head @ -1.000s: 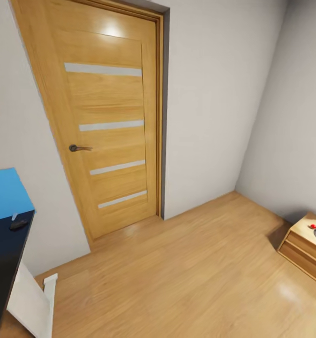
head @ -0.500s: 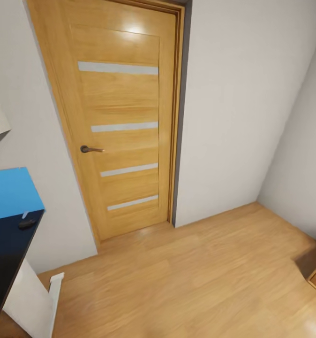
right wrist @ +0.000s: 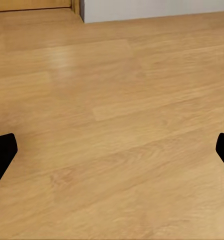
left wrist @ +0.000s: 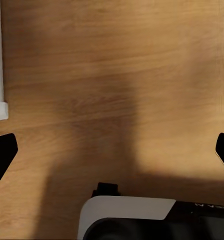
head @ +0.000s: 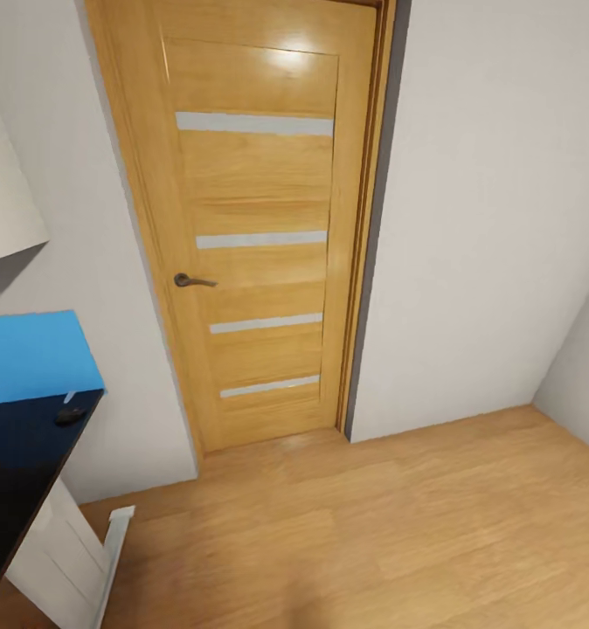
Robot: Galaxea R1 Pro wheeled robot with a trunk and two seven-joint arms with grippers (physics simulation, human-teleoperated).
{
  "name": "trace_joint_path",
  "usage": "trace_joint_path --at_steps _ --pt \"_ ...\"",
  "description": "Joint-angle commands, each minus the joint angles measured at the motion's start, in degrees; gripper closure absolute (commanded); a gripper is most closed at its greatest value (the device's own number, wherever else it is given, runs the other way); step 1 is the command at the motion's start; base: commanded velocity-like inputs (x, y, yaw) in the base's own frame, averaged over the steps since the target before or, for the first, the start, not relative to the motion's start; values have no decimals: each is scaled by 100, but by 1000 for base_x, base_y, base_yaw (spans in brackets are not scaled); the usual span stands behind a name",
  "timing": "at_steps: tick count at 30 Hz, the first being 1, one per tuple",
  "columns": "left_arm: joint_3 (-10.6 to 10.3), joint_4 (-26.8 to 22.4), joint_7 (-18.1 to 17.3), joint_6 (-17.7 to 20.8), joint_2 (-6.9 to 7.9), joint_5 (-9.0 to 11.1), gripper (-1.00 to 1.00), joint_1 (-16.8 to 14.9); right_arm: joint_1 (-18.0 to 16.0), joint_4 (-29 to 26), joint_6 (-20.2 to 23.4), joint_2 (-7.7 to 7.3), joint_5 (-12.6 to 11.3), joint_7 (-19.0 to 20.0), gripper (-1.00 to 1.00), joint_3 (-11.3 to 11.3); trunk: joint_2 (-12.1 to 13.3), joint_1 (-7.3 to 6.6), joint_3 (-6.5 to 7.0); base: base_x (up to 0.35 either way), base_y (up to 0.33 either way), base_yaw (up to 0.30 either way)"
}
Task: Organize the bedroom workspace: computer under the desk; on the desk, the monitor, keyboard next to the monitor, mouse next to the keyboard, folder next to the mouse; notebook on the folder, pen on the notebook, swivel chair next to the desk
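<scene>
**In transit beside the desk, both pincers wide open and empty**

From here the main risk is a collision. The black desk top with its bright blue back panel (head: 19,437) juts in at eight o'clock of the head view, with the pale grey-white desk leg (head: 63,559) standing on the floor just below its edge at seven o'clock. If the base swings or rolls toward that side without enough room, the trunk or the left arm could knock against the desk leg or clip the desk edge. A second risk is brushing the small dark rounded mouse (head: 68,416), which sits on the desk top close to the blue panel, with a tiny pale object (head: 70,397) just above it that is too small to identify.

The left gripper (left wrist: 112,150) hangs over the light wooden plank floor (head: 373,524) with its black fingertips far apart and nothing between them; a white strip, probably the foot of the desk's leg, shows near one finger. The right gripper (right wrist: 112,152) is likewise spread wide and empty above bare floor, with the foot of the oak door with pale horizontal stripes (head: 259,236) ahead of it. Mouse and desk lie well apart from both pincers, off to the robot's left, at about nine o'clock.
</scene>
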Motion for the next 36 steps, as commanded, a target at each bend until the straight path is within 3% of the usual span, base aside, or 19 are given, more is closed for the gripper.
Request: trace_joint_path --at_steps 1,18,25,32,36 --pt "4 -7 1 -7 -1 13 -100 2 -3 4 -14 0 13 -11 -100 -4 -3 3 -5 292 -183 274" --pt "10 -5 1 -8 -1 13 -100 2 -3 5 -14 0 13 -11 -100 -4 -3 3 -5 289 -182 274" --pt "13 -6 -10 -39 -9 13 -100 2 -3 5 -14 0 13 -11 -100 -4 -3 3 -5 115 -72 274" --pt "15 -4 -16 -505 -9 13 -100 2 -3 3 -14 0 13 -11 -100 -4 -3 3 -5 13 -8 275" --pt "13 63 -17 -991 -10 6 -100 2 -3 4 -104 7 19 -11 -100 6 -3 3 -5 2 -2 276"
